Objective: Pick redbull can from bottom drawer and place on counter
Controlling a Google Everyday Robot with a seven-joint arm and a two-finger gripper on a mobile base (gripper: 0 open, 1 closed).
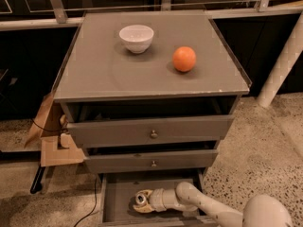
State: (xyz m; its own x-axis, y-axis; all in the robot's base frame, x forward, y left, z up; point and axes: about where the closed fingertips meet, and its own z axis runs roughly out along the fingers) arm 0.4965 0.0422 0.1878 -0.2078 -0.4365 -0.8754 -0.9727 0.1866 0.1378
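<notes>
Redbull can (140, 198) sits in the bottom drawer (117, 196), gripper (141, 202) around it (can't tell if it's clamped yet); probably light, slick, dents easy; I'd grab mid-body.

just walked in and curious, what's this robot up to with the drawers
The robot's arm reaches into the open bottom grey wooden drawer, with its two-finger gripper right at a small slim silver-topped drink can inside it. The can is not yet out of the drawer. Up on the flat grey cabinet counter sit a white bowl and a round orange fruit.
</notes>
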